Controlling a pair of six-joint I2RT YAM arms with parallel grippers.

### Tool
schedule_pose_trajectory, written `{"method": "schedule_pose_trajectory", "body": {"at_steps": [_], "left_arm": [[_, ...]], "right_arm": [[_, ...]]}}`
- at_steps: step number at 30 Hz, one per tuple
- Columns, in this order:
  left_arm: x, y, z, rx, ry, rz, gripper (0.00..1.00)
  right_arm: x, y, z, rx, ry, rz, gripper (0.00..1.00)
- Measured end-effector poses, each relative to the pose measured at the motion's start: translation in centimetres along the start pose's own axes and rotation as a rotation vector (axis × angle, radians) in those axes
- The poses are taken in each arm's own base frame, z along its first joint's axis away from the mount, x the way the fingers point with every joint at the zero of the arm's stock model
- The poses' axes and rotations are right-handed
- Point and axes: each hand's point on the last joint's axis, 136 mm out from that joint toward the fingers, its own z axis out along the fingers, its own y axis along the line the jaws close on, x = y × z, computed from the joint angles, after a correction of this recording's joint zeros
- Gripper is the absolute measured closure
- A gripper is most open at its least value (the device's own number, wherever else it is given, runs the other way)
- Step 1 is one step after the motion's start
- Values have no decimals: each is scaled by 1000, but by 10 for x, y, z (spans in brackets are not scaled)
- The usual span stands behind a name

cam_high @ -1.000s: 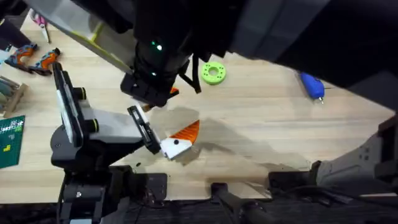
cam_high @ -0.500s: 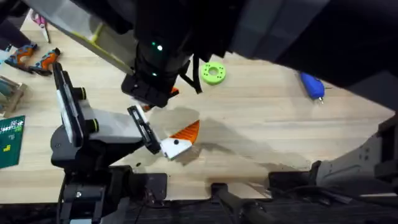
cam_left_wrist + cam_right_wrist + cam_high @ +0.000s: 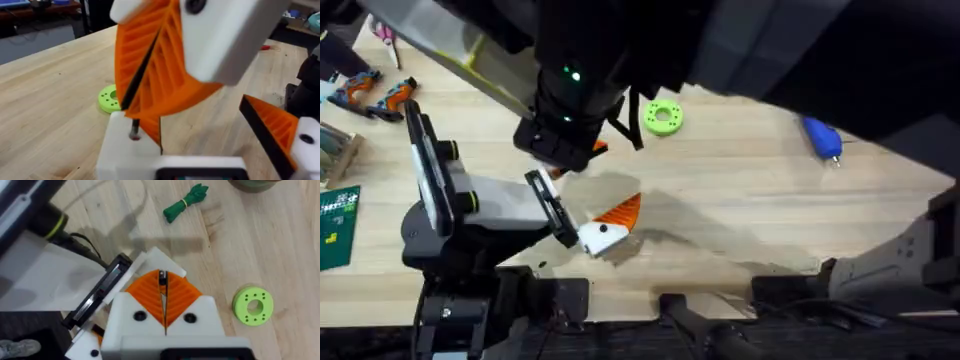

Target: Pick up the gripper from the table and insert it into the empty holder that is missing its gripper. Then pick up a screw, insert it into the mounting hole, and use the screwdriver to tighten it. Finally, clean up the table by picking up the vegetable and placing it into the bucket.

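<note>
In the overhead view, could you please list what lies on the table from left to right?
Green circuit board → orange-handled pliers → green ring → blue screwdriver.

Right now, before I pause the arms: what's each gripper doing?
Left gripper: jaws open, holding nothing.
Right gripper: shut on the screw.

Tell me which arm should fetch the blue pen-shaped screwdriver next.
Right. Its pincer pinches the small dark screw over the left arm's white plastic holder block, and the blue pen-shaped screwdriver lies on the table, right side.
</note>
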Motion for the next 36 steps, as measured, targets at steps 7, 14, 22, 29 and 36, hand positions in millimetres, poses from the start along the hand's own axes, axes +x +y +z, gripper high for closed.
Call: {"method": "schedule_pose_trajectory", "body": {"at_steps": [7, 14, 22, 29, 36], "left_arm": [[0, 0, 0, 0, 0, 0, 28], [0, 0, 0, 0, 0, 0, 28], [0, 0, 0, 0, 0, -3, 28], [0, 0, 0, 0, 0, -6, 26], [0, 0, 0, 0, 0, -7, 28]], "right_arm": [[0, 0, 0, 0, 0, 0, 995], [0, 0, 0, 0, 1, 0, 995], [1, 3, 7, -21, 13, 1, 995], [2, 4, 7, -26, 17, 1, 995], [3, 3, 7, -24, 22, 5, 995]]}}
